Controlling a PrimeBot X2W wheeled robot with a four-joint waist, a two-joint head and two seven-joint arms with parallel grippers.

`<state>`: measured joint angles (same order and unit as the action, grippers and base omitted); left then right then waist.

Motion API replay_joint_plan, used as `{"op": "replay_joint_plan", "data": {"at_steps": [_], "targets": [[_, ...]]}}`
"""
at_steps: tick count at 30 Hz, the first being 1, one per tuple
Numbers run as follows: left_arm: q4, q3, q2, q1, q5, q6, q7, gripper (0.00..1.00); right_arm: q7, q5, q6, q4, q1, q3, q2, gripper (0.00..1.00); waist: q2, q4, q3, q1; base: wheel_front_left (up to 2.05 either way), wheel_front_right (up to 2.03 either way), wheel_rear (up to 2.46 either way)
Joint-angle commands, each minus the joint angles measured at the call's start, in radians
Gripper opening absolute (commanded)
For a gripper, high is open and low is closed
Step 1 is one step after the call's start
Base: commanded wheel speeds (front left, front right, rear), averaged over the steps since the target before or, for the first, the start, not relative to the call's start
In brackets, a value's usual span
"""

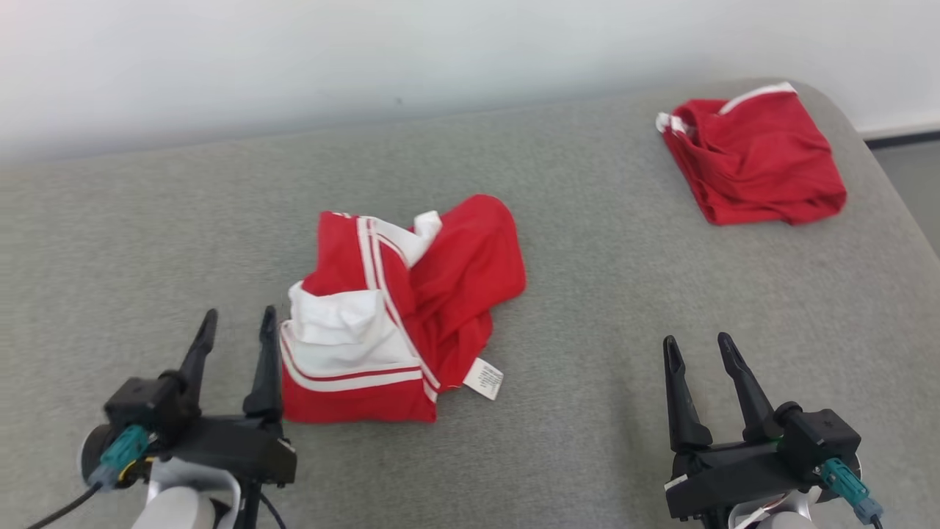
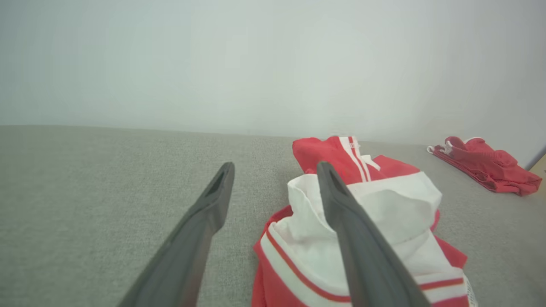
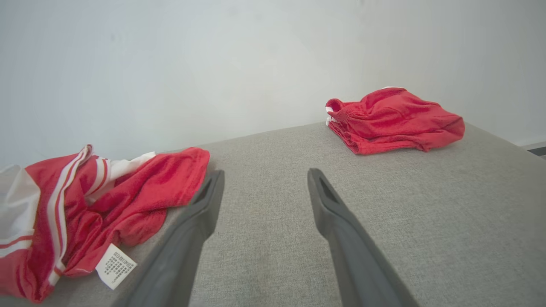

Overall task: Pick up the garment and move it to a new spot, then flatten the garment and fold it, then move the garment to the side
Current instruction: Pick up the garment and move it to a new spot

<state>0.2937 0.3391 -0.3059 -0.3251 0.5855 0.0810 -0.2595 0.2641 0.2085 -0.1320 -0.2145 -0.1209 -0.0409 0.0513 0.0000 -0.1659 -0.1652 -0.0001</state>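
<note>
Head view: crumpled red-and-white fabric garment (image 1: 404, 316) at middle of grey woven surface (image 1: 587, 220), just beside left gripper (image 1: 239, 314), fingers spread, grasping nothing; right gripper (image 1: 698, 340) likewise spread and empty, well apart from it.
Left wrist view: white part of garment (image 2: 384, 204) close behind one finger.
Right wrist view: folded red cloth garment (image 3: 392, 119) at far corner.

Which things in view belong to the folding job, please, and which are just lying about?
Job in hand: crumpled garment, centre; left gripper, open beside it; right gripper, open.
Lying about: folded garment, far right corner, seemingly already done.
</note>
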Motion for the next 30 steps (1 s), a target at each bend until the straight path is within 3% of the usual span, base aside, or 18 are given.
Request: {"op": "replay_joint_plan", "data": {"at_steps": [1,11,19,30], "targets": [[-0.01,-0.013,0.001,0.021,-0.016,0.005,-0.006,1.0,0.0,-0.008,0.003,0.003,0.013,-0.001,-0.002,1.0,0.0,0.029,0.026,0.0001,0.0,0.0,0.0],[-0.147,-0.174,0.055,0.147,-0.19,0.001,-0.005,1.0,0.0,-0.02,0.003,0.026,0.029,0.0,-0.002,1.0,0.0,0.096,0.06,0.0001,0.0,0.0,0.0],[-0.212,-0.294,0.107,0.291,-0.319,-0.011,-0.006,1.0,0.0,-0.021,0.003,0.033,0.048,-0.007,-0.002,1.0,0.0,0.111,0.073,0.0001,0.0,0.0,0.0],[-0.234,-0.389,0.206,0.393,-0.411,-0.086,-0.006,1.0,0.0,-0.043,0.003,0.03,0.087,-0.01,-0.002,1.0,0.0,0.135,0.093,0.0001,0.0,0.0,0.0]]}}
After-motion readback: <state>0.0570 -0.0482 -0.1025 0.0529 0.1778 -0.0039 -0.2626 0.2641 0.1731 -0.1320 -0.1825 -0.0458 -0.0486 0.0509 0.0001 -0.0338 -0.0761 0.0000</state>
